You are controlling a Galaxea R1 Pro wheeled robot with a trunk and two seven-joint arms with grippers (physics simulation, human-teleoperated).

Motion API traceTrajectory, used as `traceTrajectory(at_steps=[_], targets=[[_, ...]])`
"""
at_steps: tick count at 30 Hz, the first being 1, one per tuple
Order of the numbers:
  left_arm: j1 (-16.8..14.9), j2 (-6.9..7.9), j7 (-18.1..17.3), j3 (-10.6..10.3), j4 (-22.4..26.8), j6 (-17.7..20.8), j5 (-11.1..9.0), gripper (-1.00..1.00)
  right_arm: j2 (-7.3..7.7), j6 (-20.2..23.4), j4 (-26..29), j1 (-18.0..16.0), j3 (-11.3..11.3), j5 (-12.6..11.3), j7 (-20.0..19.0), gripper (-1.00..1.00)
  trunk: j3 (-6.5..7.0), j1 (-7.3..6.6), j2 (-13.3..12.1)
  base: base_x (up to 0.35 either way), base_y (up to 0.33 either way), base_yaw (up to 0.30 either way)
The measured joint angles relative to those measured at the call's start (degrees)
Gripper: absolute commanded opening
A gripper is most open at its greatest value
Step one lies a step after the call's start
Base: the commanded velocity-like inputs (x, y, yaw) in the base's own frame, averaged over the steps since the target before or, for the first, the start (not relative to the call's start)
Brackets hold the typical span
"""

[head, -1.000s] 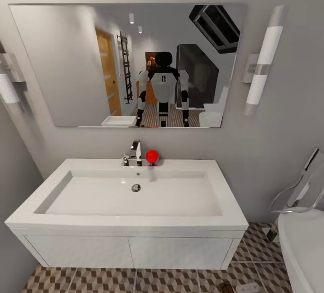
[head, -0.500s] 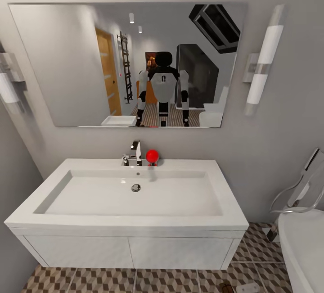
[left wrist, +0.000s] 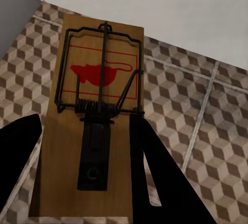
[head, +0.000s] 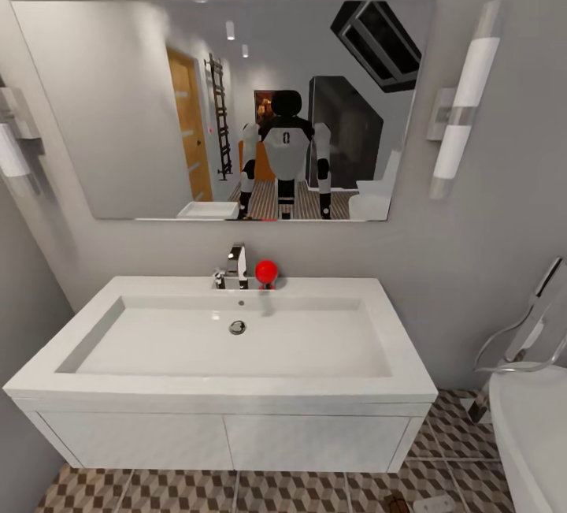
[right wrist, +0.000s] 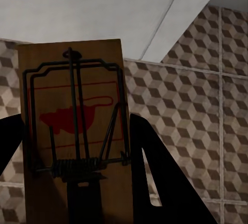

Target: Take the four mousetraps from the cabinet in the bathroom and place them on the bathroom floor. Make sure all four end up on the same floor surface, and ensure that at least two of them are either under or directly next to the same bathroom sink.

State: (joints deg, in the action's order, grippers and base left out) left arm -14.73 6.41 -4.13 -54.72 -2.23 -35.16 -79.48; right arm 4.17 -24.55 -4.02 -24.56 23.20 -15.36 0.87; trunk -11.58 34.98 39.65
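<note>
In the left wrist view, a mousetrap (left wrist: 93, 126) is held between the two dark fingers of the left end effector (left wrist: 85, 177), which is closed on its sides. Its wire bar and red mark face the camera. Behind it, the bathroom floor (left wrist: 206, 110) with its cube pattern is seen, and a white panel fills the upper part of that frame.

In the right wrist view, a second mousetrap (right wrist: 75, 131) is gripped the same way by the right end effector (right wrist: 72, 182). The same patterned floor is seen at the right of that frame, under white panels.

In the head view, the bathroom sink (head: 228, 375) is seen in the middle of the frame, with its chrome faucet (head: 234, 265) and a red ball (head: 267, 271) beside it. A mirror (head: 118, 103) hangs above. At the bottom edge, lower right, something small and brown (head: 396, 504) is seen; it is the end of the trap held by the right end effector.

The carrying step seems nearly done. Next, both traps should be lowered to the floor close by the sink and let go gently, flat side down.
</note>
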Motion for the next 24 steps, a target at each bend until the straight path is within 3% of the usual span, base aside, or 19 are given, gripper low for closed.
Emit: traceTrajectory(at_steps=[7,12,18,20,24], targets=[[-2.3,0.02,0.1,-0.2,0.1,1.0,0.3,-1.0,0.0,0.2,0.0,0.0,0.0,0.0,0.5,-1.0,-1.26,1.54,2.8,0.0,0.0,0.0],[-5.2,-0.09,1.1,-0.2,0.1,7.8,0.3,-1.0,0.0,0.3,0.0,0.0,0.0,-0.1,0.6,-1.0,-2.16,2.64,4.8,0.0,0.0,0.0],[-7.0,-0.31,3.7,-0.4,0.0,10.0,0.2,-1.0,0.0,0.7,0.0,0.0,-0.1,-0.3,0.8,-1.0,-3.24,3.96,7.2,0.0,0.0,0.0],[-7.5,-0.55,4.1,-0.8,0.0,10.4,1.4,-1.0,0.0,0.7,0.0,0.0,-0.1,-0.2,0.8,-1.0,-3.6,4.4,8.0,0.0,0.0,0.0],[-7.9,-1.09,4.4,-1.2,0.1,10.9,6.3,-1.0,0.0,0.5,0.0,0.0,0.0,0.0,0.7,-1.0,-3.97,4.84,8.9,0.0,0.0,0.0]])
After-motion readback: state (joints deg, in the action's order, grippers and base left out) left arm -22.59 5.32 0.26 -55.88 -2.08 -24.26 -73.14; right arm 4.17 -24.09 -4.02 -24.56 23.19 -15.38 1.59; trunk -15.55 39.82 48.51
